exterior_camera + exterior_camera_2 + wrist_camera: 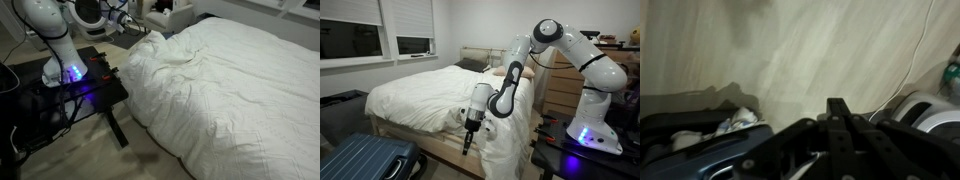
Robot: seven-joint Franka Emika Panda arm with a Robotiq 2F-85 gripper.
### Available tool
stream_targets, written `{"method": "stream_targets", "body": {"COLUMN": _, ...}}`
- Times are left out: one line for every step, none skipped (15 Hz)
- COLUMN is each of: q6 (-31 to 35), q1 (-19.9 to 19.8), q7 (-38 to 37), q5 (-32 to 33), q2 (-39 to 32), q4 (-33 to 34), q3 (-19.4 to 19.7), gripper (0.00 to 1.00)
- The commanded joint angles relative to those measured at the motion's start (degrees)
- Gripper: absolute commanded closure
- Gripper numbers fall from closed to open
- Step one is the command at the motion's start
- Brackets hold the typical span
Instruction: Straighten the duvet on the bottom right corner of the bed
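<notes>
The white creased duvet [225, 85] covers the whole bed [420, 143] and hangs rumpled over the corner nearest the robot [505, 140]. In an exterior view my gripper [468, 147] points down beside that corner, in front of the bed's side and just off the hanging fabric. In the wrist view the black fingers [838, 106] are pressed together over the pale wooden floor. The gripper is shut, and no fabric shows between the fingers.
A blue suitcase [368, 160] lies on the floor near the bed's foot and shows in the wrist view [700, 145]. The black robot table [70, 95] stands close to the bed. A wooden dresser [558, 85] stands behind the arm. A white cable [915, 60] crosses the floor.
</notes>
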State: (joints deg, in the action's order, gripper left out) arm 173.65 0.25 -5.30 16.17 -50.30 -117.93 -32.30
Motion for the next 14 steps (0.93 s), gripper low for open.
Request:
{"method": "stream_targets", "body": {"q6": -7.3, "q1": 11.08, "q7": 0.61, "q5": -7.94, "q2": 3.97, "q4": 1.81, "q3": 2.08, "gripper": 1.0}}
{"method": "stream_targets", "body": {"q6": -9.02, "q1": 16.33, "q7": -6.33, "q5": -4.32, "q2": 5.77, "q4": 3.07, "q3": 6.36, "gripper": 1.0}}
{"method": "stream_targets", "body": {"q6": -10.48, "q1": 20.28, "q7": -8.28, "q5": -4.1, "q2": 6.46, "q4": 4.06, "q3": 9.21, "gripper": 0.74}}
{"method": "stream_targets", "body": {"q6": -12.02, "q1": 25.67, "q7": -7.34, "q5": -7.96, "q2": 8.05, "q4": 5.17, "q3": 13.53, "gripper": 0.72}}
{"method": "stream_targets", "body": {"q6": -13.58, "q1": 29.47, "q7": -9.24, "q5": -7.25, "q2": 8.85, "q4": 6.19, "q3": 17.33, "gripper": 0.66}}
{"method": "stream_targets", "body": {"q6": -15.12, "q1": 33.29, "q7": -10.83, "q5": -6.3, "q2": 9.6, "q4": 7.07, "q3": 21.33, "gripper": 0.57}}
{"method": "stream_targets", "body": {"q6": -17.42, "q1": 36.45, "q7": -12.78, "q5": -5.14, "q2": 10.47, "q4": 8.15, "q3": 24.86, "gripper": 0.51}}
{"method": "stream_targets", "body": {"q6": -19.24, "q1": 39.58, "q7": -14.9, "q5": -3.74, "q2": 11.03, "q4": 9.03, "q3": 28.48, "gripper": 0.44}}
{"method": "stream_targets", "body": {"q6": -20.89, "q1": 42.42, "q7": -16.99, "q5": -2.3, "q2": 11.68, "q4": 9.58, "q3": 31.95, "gripper": 0.35}}
{"method": "stream_targets", "body": {"q6": -23.11, "q1": 44.97, "q7": -19.25, "q5": -0.7, "q2": 12.06, "q4": 10.61, "q3": 35.07, "gripper": 0.28}}
{"method": "stream_targets", "body": {"q6": -24.42, "q1": 47.05, "q7": -21.72, "q5": 1.23, "q2": 12.23, "q4": 10.87, "q3": 38.04, "gripper": 0.2}}
{"method": "stream_targets", "body": {"q6": -26.19, "q1": 48.88, "q7": -24.25, "q5": 3.24, "q2": 12.33, "q4": 11.44, "q3": 40.66, "gripper": 0.13}}
{"method": "stream_targets", "body": {"q6": -27.69, "q1": 50.52, "q7": -26.81, "q5": 5.32, "q2": 12.27, "q4": 11.73, "q3": 43.06, "gripper": 0.05}}
{"method": "stream_targets", "body": {"q6": -29.67, "q1": 51.99, "q7": -29.27, "q5": 7.39, "q2": 12.22, "q4": 12.12, "q3": 45.14, "gripper": 0.01}}
